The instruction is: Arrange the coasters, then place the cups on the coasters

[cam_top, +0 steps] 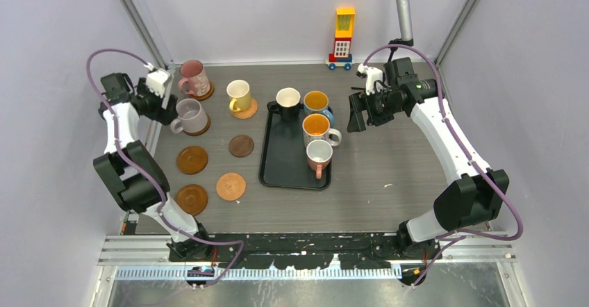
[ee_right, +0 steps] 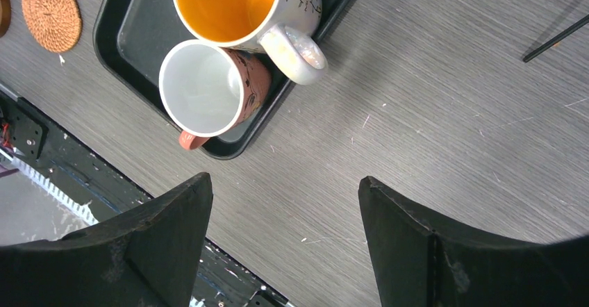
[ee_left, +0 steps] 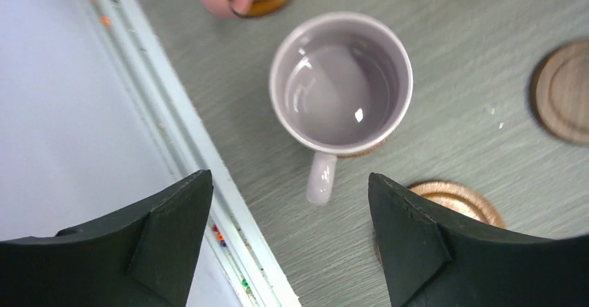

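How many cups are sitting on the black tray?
4: black cup at the far left of the tray, blue cup far right, patterned cup just nearer, salmon cup nearest. None seem hidden.

The left arm [cam_top: 122,132] is folded at the elbow and reached toward the far left, its wrist turned downward. The left gripper [ee_left: 288,182] is held with its jaws spread wide, nothing gripped. The right arm [cam_top: 439,128] is extended forward and angled inward. The right gripper [ee_right: 285,182] is likewise held wide apart and empty.
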You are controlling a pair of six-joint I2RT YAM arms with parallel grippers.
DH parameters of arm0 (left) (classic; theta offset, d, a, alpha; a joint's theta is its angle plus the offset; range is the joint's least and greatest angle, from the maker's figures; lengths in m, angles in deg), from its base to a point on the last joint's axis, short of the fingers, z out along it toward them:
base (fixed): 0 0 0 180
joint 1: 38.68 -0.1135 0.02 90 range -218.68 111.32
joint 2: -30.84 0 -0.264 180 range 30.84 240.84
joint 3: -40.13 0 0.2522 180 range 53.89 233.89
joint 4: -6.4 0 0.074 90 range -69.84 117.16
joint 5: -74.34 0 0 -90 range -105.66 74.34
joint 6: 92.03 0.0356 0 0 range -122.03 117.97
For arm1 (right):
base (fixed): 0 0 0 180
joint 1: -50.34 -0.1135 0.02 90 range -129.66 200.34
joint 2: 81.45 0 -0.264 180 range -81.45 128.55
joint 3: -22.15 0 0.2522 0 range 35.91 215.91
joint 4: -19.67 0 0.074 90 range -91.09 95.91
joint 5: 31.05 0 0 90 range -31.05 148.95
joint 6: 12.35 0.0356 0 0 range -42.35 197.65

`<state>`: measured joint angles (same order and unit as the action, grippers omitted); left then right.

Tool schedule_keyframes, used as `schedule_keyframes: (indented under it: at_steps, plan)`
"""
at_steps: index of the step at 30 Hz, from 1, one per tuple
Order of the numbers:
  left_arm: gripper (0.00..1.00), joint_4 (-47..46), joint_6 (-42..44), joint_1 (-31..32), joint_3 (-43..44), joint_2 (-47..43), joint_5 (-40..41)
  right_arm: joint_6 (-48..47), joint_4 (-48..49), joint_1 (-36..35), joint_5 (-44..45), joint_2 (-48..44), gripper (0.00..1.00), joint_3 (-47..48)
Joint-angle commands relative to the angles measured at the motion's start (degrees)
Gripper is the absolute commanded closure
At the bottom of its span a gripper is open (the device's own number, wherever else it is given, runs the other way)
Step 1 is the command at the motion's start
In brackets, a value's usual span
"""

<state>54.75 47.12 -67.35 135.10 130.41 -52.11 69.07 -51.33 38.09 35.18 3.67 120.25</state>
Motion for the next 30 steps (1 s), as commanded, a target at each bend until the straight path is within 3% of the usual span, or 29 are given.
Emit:
schedule_keyframes:
  at_steps: [1, 7, 13, 20, 30]
  plan:
    - [0.13, 1.99, -9.60, 0.68, 6.61, -5.78, 0.82, -0.69, 1.52, 0.19, -1.25, -2.28, 0.18, 1.23]
    - [0.08, 8.63, -16.11, 9.08, 11.29, -9.88, 2.79, -0.65, 2.38, 0.21, -2.02, -1.83, 0.18, 1.11]
    - [0.07, 15.01, -9.53, 24.71, 12.77, -9.49, 3.41, -0.91, 2.62, 0.14, -2.04, -2.44, 0.18, 0.41]
    - [0.13, 19.57, -3.75, 38.35, 20.30, 2.18, 5.96, -0.91, 2.72, 0.18, -1.15, -4.33, 0.18, -0.66]
    - [0.21, 21.13, -1.06, 44.93, 32.86, 17.93, 9.69, -0.56, 3.45, 0.29, 0.25, -7.38, 0.18, -3.46]
